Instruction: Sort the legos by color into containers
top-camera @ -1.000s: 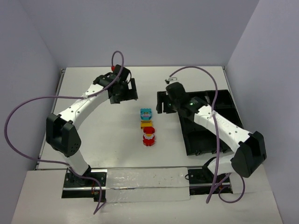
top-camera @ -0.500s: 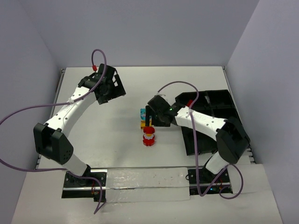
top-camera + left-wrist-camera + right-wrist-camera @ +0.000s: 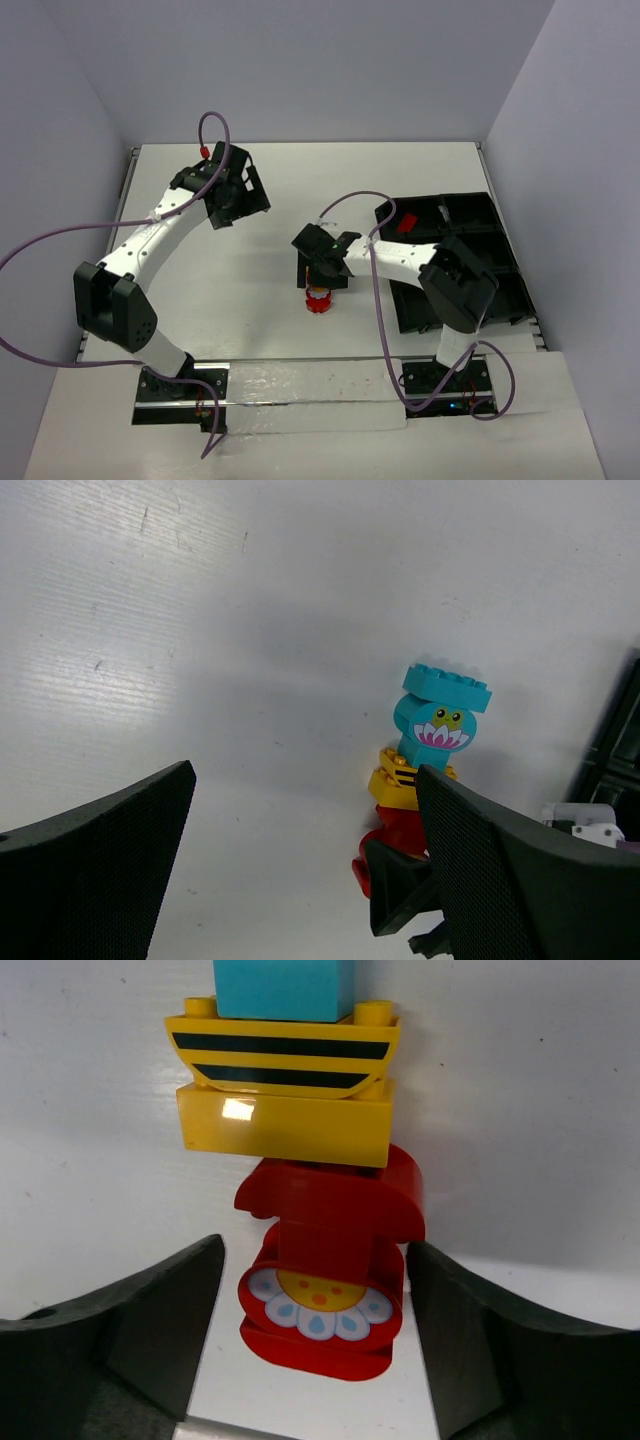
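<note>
Right gripper (image 3: 315, 1312), jaws apart: the red flower-printed plastic brick (image 3: 320, 1305) lies between them, with the yellow striped brick (image 3: 283, 1090) and cyan brick (image 3: 285, 985) beyond the tips. Left gripper (image 3: 300, 865), jaws apart, holds nothing. The black multi-bin plastic tray (image 3: 470, 215) apparently holds 1 red piece (image 3: 405, 222); several bricks are unsorted.

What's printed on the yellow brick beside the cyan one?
Black stripes on the yellow brick; clearest in the right wrist view.

The legos (image 3: 300, 1130) lie on the table (image 3: 90, 1110) in one touching row. The end brick (image 3: 320, 1320) sits between the right gripper (image 3: 315, 1260) fingers (image 3: 150, 1330), close to each; the remaining bricks extend ahead of the fingertips. At the left gripper (image 3: 305, 770), the row lies well below and clear of its right-hand finger (image 3: 500, 880), with the containers (image 3: 615, 740) beyond.
</note>
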Available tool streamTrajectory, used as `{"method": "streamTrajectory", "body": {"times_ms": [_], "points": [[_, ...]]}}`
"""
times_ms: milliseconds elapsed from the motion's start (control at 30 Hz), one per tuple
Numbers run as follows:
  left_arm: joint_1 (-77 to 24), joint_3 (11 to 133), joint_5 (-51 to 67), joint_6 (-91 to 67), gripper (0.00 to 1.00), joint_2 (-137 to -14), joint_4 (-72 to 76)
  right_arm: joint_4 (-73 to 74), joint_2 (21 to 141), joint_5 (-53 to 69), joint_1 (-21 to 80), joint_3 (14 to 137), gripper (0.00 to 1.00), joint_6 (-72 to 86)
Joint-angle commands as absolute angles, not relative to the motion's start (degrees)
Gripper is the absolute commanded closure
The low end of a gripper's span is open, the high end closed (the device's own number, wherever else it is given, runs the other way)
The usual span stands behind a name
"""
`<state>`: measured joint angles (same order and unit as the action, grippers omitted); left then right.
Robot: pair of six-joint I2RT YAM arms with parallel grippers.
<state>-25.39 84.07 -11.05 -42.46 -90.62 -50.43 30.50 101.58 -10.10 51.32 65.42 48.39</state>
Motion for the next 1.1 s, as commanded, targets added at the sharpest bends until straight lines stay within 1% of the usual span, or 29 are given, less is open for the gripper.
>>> {"method": "streamTrajectory", "body": {"times_ms": [0,200,300,567,767,967,1067], "points": [[-25.4,83.8,-9.4,-42.7,0.01,-90.2,-48.7,29.8,102.7,-14.0,51.8,68.0,0.25,49.2],[-25.3,83.4,-10.1,-42.5,0.01,-89.6,-49.1,29.8,102.8,-15.9,51.9,67.8,0.5,49.1],[-25.3,82.7,-10.1,-42.2,0.01,-89.1,-48.9,29.9,101.3,-15.9,51.8,67.5,0.57,49.1],[-25.3,77.9,-5.9,-40.9,0.01,-87.8,-46.0,30.8,95.1,-15.1,50.7,68.4,0.57,48.0],[-25.3,77.6,-4.5,-40.3,0.01,-87.9,-45.5,31.6,95.2,-15.0,50.0,69.9,0.55,47.1],[-25.3,77.8,-3.6,-39.6,0.01,-88.5,-45.1,31.2,94.5,-14.2,49.4,69.4,0.55,47.8],[-25.3,76.0,-0.7,-39.0,0.01,-88.2,-43.3,30.7,94.4,-12.5,48.2,70.0,0.55,48.1]]}}
